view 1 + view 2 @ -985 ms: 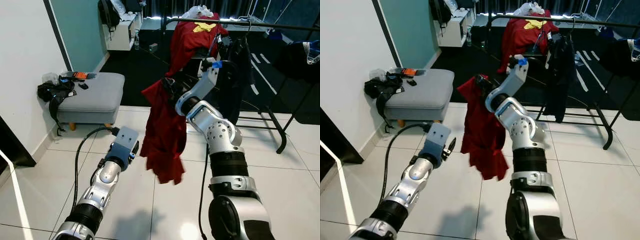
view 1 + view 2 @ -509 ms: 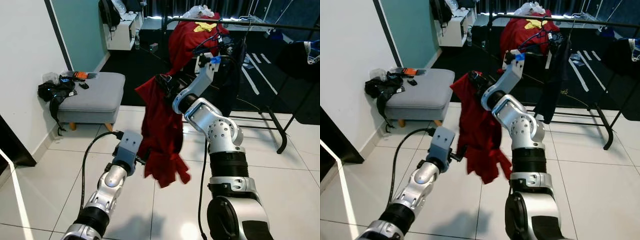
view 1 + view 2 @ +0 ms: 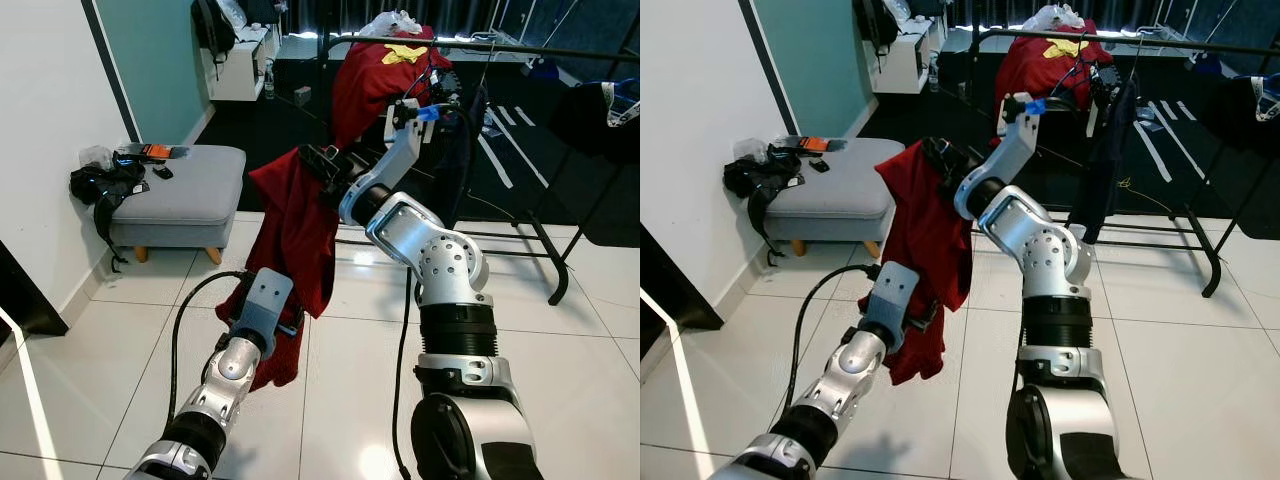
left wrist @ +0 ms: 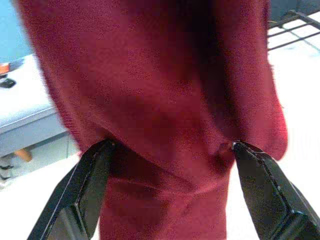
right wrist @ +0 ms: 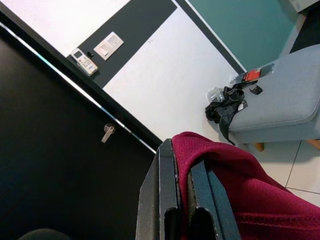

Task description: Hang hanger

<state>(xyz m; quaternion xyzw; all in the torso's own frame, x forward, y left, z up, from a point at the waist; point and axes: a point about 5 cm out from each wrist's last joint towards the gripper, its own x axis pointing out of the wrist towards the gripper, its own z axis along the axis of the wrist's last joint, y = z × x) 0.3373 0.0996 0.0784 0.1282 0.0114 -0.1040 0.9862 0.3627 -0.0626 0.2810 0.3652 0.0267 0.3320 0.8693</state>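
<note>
Hanger: not made out; hidden under the dark red garment (image 3: 295,215), which is pinched at its top between the pressed-together fingers (image 5: 172,200) of the right gripper (image 3: 318,163), held up in mid-scene, left of the clothes rack (image 3: 520,48). Lower cloth is met by the left gripper (image 4: 170,150); its fingers (image 4: 90,185) are spread wide, tips touching the fabric on either side, near the tiled floor (image 3: 560,350). Another red garment (image 3: 375,70) is draped over something behind the rack. A grey ottoman (image 3: 185,195) is seen at far left, by the white wall.
</note>
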